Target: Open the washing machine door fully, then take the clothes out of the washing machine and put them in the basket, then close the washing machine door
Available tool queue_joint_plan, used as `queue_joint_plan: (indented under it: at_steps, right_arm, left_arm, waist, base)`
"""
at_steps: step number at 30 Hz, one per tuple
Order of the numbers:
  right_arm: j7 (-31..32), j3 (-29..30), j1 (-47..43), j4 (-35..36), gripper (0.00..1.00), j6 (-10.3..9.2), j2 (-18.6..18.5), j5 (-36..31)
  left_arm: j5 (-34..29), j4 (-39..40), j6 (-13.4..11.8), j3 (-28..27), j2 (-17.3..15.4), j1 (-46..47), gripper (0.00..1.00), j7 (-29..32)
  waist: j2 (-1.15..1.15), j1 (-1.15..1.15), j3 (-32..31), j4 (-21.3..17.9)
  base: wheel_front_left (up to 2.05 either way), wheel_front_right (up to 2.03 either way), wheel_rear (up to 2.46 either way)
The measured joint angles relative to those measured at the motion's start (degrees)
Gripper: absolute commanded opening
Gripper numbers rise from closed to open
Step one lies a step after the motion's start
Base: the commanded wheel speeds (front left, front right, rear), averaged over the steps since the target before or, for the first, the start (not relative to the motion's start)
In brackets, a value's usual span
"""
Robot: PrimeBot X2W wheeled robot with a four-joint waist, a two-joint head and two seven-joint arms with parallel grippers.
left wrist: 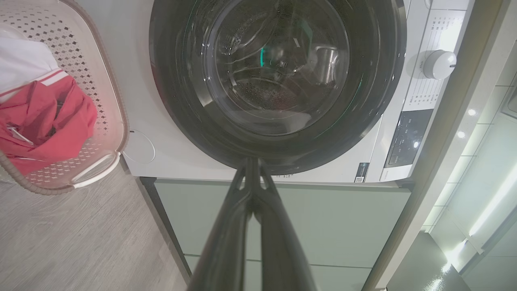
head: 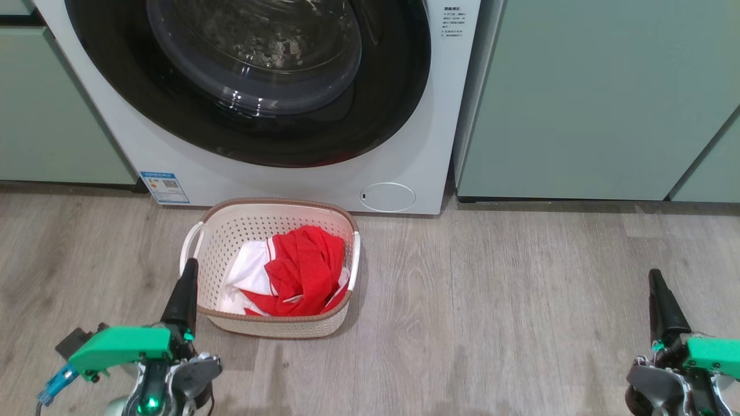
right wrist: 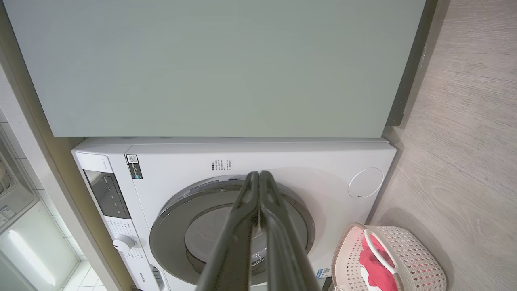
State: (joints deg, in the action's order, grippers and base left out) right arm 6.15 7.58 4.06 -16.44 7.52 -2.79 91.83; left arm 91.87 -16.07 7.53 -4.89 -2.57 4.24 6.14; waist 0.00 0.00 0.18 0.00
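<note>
The washing machine (head: 144,144) stands in front of me with its black-rimmed door (head: 254,75) flush against the front, the clear window bulging out. On the floor before it sits the cream basket (head: 243,225), and the red and white clothes (head: 300,268) lie inside. My left gripper (head: 186,286) is shut and empty at the basket's left rim, low in the head view. Far to the right my right gripper (head: 656,289) hangs shut and empty over the floor. The left wrist view shows the door (left wrist: 278,81) and the basket (left wrist: 101,101); the right wrist view shows the machine (right wrist: 323,161).
Pale green cabinets (head: 578,98) flank the machine on both sides. A small round white flap (head: 387,197) sits at the machine's lower right. Wood-look floor (head: 491,300) stretches between the basket and my right gripper.
</note>
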Motion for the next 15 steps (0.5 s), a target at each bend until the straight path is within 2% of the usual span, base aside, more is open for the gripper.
queue_joint_plan:
  at_steps: [15]
  right_arm:
    - [0.0,0.0,0.0,0.01,0.0,0.0,0.0,0.0]
  left_arm:
    - [0.0,0.0,0.0,0.0,0.01,0.0,0.0,0.0]
  waist:
    - [0.0,0.0,0.0,0.0]
  base:
    - [0.0,0.0,0.0]
